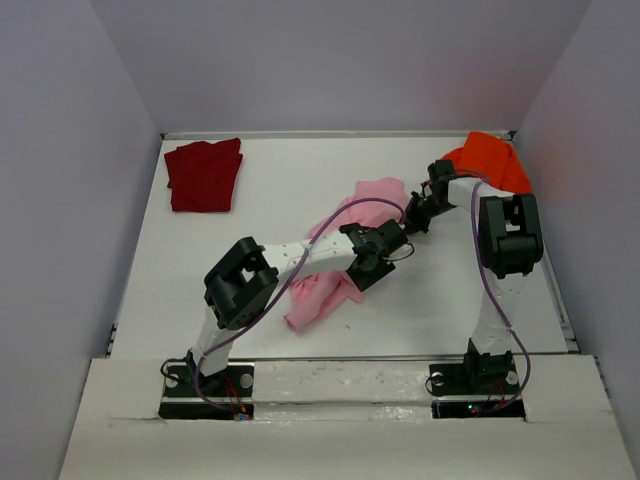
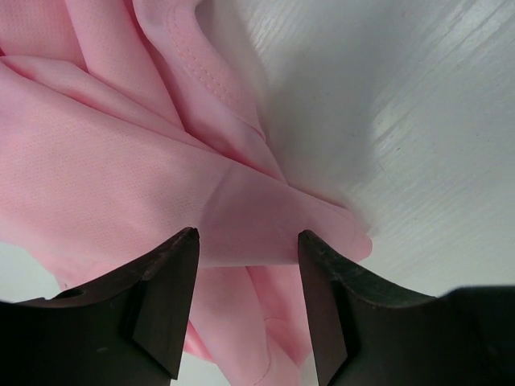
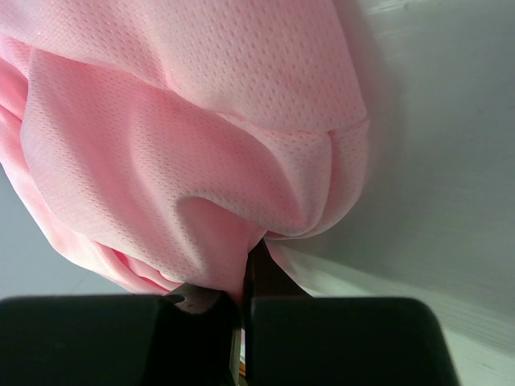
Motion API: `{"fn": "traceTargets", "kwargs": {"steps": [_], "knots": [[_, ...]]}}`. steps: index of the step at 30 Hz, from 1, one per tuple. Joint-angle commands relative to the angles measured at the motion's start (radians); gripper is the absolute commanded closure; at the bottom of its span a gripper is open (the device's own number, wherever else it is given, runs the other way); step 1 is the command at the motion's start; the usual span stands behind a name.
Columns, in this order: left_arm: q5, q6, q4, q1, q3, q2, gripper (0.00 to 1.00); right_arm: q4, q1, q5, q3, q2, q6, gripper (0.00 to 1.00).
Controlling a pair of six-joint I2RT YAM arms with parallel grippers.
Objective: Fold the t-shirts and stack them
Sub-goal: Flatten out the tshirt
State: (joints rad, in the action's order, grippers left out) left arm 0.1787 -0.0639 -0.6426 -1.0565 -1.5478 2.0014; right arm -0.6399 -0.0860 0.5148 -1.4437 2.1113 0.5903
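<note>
R claw [image 3: 245, 283] pinched tight on pink t-shirt [image 3: 201, 145]; only its own wrist cam shows the bite. L claw [image 2: 248, 241] wide open, holding nothing, flat pink fold showing btwn its fingers. Top cam: pink lies crumpled mid-desk [image 1: 440, 300], dark red t-shirt [image 1: 205, 176] folded far-left, orange t-shirt [image 1: 490, 160] bunched in far-right corner.

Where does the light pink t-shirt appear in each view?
Top external: light pink t-shirt in the middle of the white table.
Left wrist: fills left and centre, by the open left gripper.
Right wrist: fills most of frame, pinched by right gripper.
Shared landmark: the white table.
</note>
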Motion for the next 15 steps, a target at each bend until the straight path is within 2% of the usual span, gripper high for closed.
{"fn": "traceTargets", "kwargs": {"steps": [1,6,15], "knots": [[-0.025,0.007,-0.038,-0.005,-0.041,-0.069,0.36,-0.024,0.009,-0.071,0.012,-0.016,-0.027,1.00],[-0.044,0.022,-0.066,-0.019,-0.055,-0.076,0.36,-0.024,0.009,-0.075,0.016,-0.014,-0.024,1.00],[-0.096,0.038,-0.025,-0.042,0.021,-0.050,0.37,-0.027,0.009,-0.084,0.014,-0.019,-0.021,1.00]]}}
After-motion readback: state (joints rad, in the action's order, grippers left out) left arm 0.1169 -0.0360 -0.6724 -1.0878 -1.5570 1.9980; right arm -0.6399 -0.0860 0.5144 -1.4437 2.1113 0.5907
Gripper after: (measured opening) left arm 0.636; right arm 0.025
